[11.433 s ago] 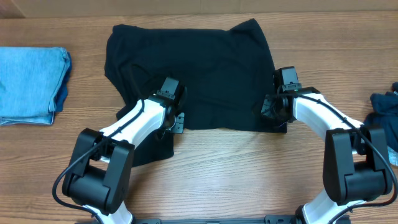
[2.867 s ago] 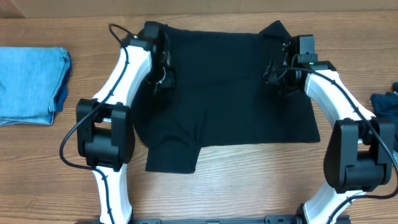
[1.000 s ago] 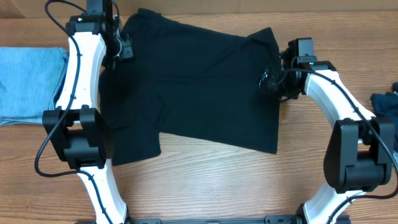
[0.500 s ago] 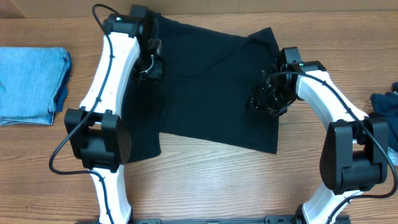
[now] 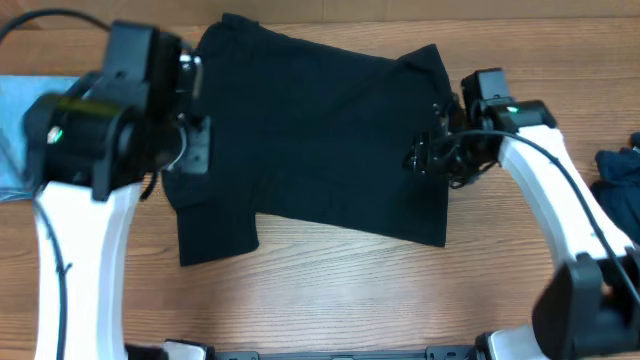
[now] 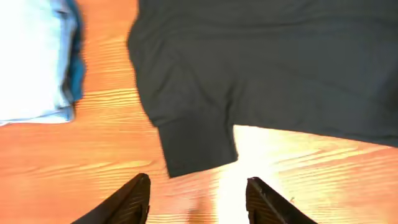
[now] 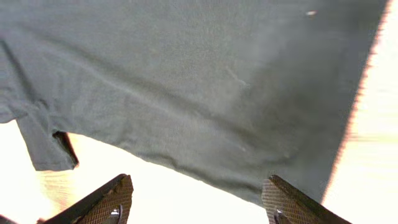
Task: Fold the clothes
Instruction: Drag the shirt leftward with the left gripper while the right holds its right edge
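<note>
table (image 5: 350, 290): black t-shirt (image 5: 320, 140) flat beneath right end effector (image 7: 198, 183)

Black T-shirt (image 5: 320, 130) (plain), light blue denim (image 6: 34, 62), wood-grain table (image 5: 350, 290)

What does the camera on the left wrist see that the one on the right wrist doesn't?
Only the left wrist view: a folded light blue garment and the left gripper, open and empty. Only the right wrist view: the right gripper, also open. Both: the black T-shirt lying on the wooden table.
</note>
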Tool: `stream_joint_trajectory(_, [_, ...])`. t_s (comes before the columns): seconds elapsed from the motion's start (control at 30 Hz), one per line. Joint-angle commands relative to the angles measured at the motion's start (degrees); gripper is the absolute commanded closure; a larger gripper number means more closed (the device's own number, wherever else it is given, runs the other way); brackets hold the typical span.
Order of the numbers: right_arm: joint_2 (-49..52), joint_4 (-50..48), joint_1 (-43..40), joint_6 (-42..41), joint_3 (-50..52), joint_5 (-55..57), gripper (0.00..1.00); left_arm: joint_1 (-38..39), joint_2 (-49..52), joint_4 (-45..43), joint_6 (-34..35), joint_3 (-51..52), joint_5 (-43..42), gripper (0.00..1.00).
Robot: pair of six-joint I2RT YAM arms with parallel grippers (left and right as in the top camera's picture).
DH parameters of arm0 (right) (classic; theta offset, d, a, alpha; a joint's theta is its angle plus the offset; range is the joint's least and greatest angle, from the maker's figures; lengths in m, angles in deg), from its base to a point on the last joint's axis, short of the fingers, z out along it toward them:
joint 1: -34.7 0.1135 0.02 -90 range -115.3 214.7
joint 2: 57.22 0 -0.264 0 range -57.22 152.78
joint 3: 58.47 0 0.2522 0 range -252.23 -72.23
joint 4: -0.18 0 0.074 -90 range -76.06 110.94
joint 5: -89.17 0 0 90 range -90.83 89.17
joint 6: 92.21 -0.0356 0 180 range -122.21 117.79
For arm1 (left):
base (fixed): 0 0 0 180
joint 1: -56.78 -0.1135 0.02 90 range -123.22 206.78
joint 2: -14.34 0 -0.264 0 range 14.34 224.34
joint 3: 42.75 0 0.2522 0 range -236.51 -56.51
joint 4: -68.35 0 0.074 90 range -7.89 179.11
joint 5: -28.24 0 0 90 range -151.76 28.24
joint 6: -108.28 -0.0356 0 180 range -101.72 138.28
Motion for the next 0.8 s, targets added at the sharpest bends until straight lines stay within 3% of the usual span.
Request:
stream_joint_trajectory(0.0, [-4.33,3.30,-0.57,-2.75,-0.15,6.16,0.26,-0.35,-1.25,-0.04,4.04,2.58,5.16,0.48])
stream_joint_trajectory(0.13, [-4.50,6.69,-0.98,-3.06,0.66,6.73,0.23,-0.66,-3.74,-0.17,7.41,6.82,4.94,0.54])
stream_joint_trajectory(0.23, [-4.50,7.04,-0.98,-5.22,3.87,6.75,0.20,0.50,-6.78,-2.38,7.50,7.67,3.52,0.54])
stream_joint_trajectory(0.33, [-4.50,6.49,-0.98,-7.69,8.00,6.73,0.19,2.27,-10.27,-5.57,6.25,7.65,3.52,0.46])
stream_joint_trajectory(0.43, [-4.50,3.02,-0.98,-11.54,14.08,6.75,0.18,3.23,-14.12,-8.87,5.25,7.65,3.56,0.20])
stream_joint_trajectory(0.47, [-4.50,1.55,-0.98,-12.46,15.91,6.73,0.16,3.23,-14.84,-9.33,5.22,7.65,3.56,0.16])
stream_joint_trajectory(0.77, [-4.50,-9.01,-0.98,-18.45,29.49,6.12,0.15,3.23,-15.63,-7.37,3.74,7.67,3.56,0.14])
